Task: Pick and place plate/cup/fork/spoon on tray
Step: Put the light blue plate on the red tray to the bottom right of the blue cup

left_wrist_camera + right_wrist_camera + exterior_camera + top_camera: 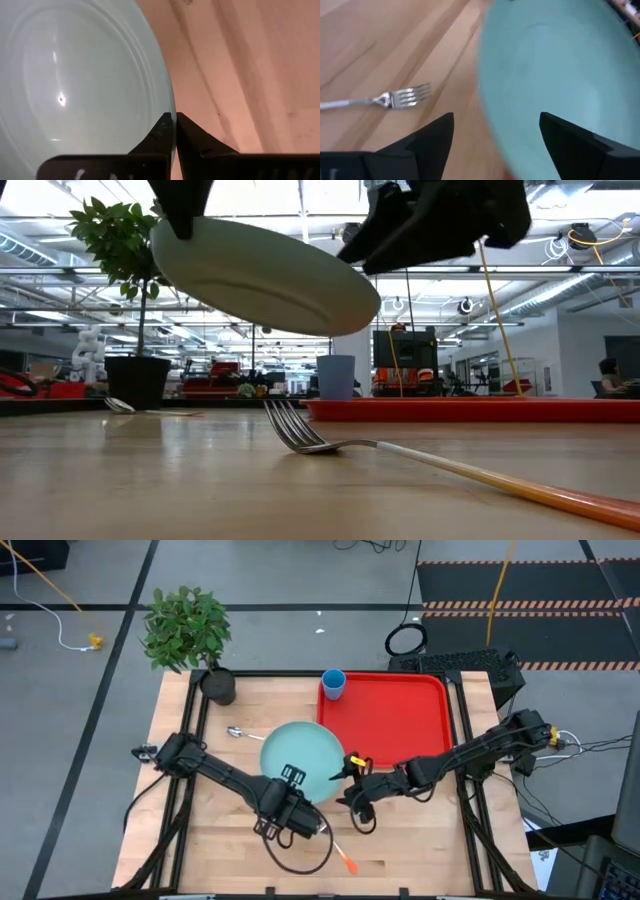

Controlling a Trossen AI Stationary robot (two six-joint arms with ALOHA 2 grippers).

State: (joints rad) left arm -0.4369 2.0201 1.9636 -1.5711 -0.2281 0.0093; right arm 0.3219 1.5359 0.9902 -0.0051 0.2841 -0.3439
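While the left end effector (173,131) pinches the plate (300,761) by its rim, aloft beside the tray (395,720), the thin edge-hold could slip; the right end effector (492,135) gapes alongside.

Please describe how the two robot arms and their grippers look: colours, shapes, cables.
Both arms are dark, nearly black, built of slim jointed segments. The left gripper and the right gripper each end in two flat, wedge-shaped black fingers. Thin black cables loop beside them. A small orange-yellow piece sits near the right gripper. No markings are readable.
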